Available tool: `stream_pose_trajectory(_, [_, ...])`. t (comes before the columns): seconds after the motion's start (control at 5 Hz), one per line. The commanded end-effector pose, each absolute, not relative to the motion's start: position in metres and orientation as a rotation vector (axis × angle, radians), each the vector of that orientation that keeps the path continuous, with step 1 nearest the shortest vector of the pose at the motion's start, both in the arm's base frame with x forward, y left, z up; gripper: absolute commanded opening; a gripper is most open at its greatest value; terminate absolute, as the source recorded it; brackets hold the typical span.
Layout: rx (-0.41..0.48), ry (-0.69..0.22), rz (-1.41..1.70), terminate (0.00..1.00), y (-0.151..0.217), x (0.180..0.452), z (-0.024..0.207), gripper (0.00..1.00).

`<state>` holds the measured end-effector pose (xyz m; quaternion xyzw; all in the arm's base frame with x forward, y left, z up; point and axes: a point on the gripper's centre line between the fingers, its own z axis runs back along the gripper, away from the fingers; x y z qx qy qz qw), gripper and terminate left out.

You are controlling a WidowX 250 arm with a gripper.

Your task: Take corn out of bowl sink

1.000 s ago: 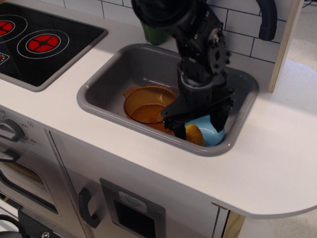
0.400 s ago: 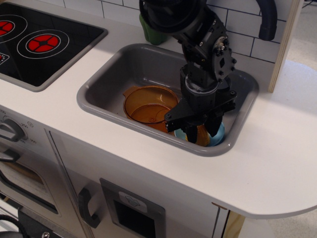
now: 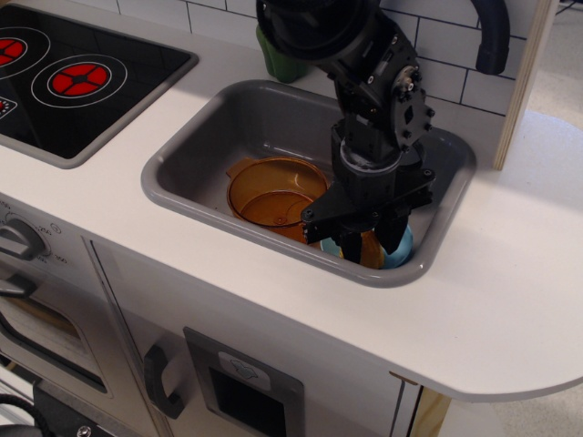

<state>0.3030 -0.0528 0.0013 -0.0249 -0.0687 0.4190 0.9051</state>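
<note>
The grey sink (image 3: 211, 127) is set in the white counter. At its front right corner stands the light blue bowl (image 3: 404, 248), mostly hidden by my arm. The yellow corn (image 3: 371, 252) lies in the bowl; only a strip of it shows. My black gripper (image 3: 371, 244) points straight down into the bowl. Its two fingers (image 3: 350, 242) press on either side of the corn, so it is shut on the corn. The corn still sits low in the bowl.
An amber see-through pot (image 3: 271, 189) lies in the sink just left of the bowl. A green toy pepper (image 3: 278, 60) stands behind the sink. The black faucet (image 3: 492, 36) is at the back right. The black stovetop (image 3: 82, 82) is at left.
The gripper was already down at the bowl and has barely moved. Its fingers have narrowed from wide open to closed on the corn.
</note>
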Motion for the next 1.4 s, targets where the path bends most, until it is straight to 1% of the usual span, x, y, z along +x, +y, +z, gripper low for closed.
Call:
stream_pose_trajectory(0.0, [-0.168,-0.198,0.889,0.00,-0.052,0.327,0.055,0.00])
stream_pose_trajectory(0.2, [-0.211,-0.204,0.909,0.00,-0.049,0.335,0.071,0.00])
stream_pose_trajectory(0.4, [-0.226,-0.215,0.949,0.00,-0.042,0.347,0.079,0.00])
stream_pose_trajectory(0.6, [-0.219,-0.226,1.014,0.00,-0.025,0.363,0.084,0.00])
stream_pose_trajectory(0.8, [-0.182,-0.197,1.051,0.00,-0.009,0.375,0.077,0.00])
stream_pose_trajectory(1.0, [-0.128,-0.151,1.051,0.00,0.006,0.380,0.066,0.00])
stream_pose_trajectory(1.2, [-0.096,-0.158,1.061,0.00,0.017,0.383,0.061,0.00])
